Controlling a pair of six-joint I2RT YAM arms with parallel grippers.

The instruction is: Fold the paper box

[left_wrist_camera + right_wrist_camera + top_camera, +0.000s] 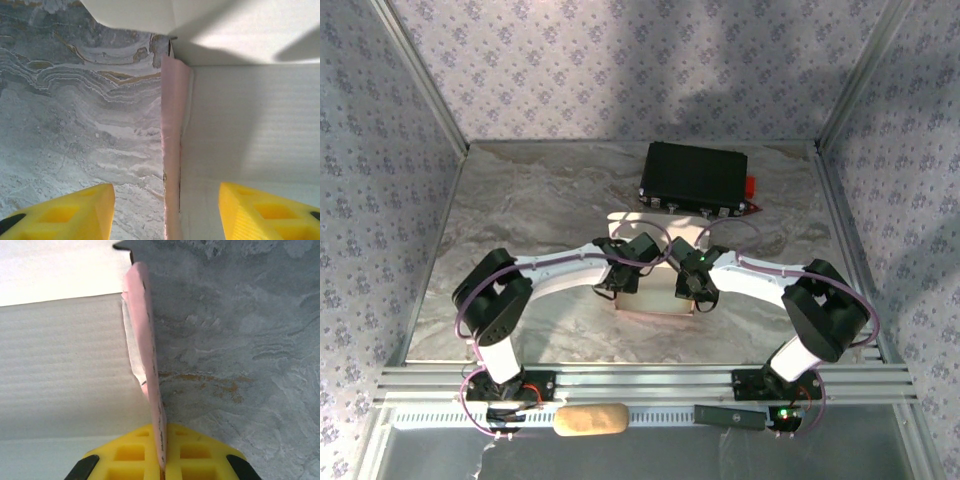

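Paper box (172,125) wall stands upright within the gaping left claw (166,205); the right claw (161,445) pinches another wall.

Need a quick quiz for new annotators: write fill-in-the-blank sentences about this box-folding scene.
1. The right gripper is ____ on an upright pink wall of the paper box.
2. The left gripper is ____, with one finger on each side of a pink wall.
3. Beyond the paper box, farther from the arms, a ____ hard case lies on the table.
Missing words: shut; open; black.
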